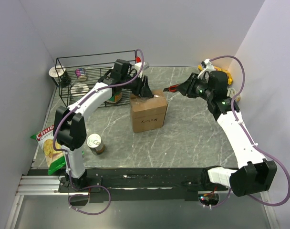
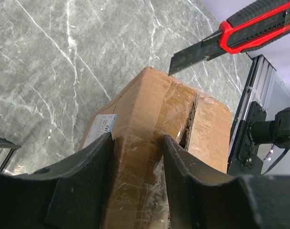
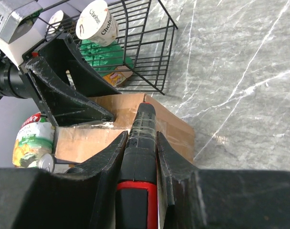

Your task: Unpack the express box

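Observation:
The express box [image 1: 148,113] is a brown cardboard carton in the middle of the table, with clear tape over its top and an open seam between its flaps [image 2: 190,119]. My left gripper [image 1: 146,93] reaches over the box's far top edge. Its fingers [image 2: 95,162] press on either side of the taped flap [image 2: 138,143], and cardboard fills the gap between them. My right gripper [image 3: 141,136] is shut on a red and black utility knife [image 3: 141,157]. The extended blade [image 2: 190,55] hovers just above the far right corner of the express box [image 3: 178,131].
A black wire basket [image 1: 88,62] holding cups and packets stands at the back left, just left of the box. Near the left arm's base are a tin can [image 1: 95,143] and a chips bag [image 1: 49,145]. Yellow items [image 1: 223,74] lie at the back right.

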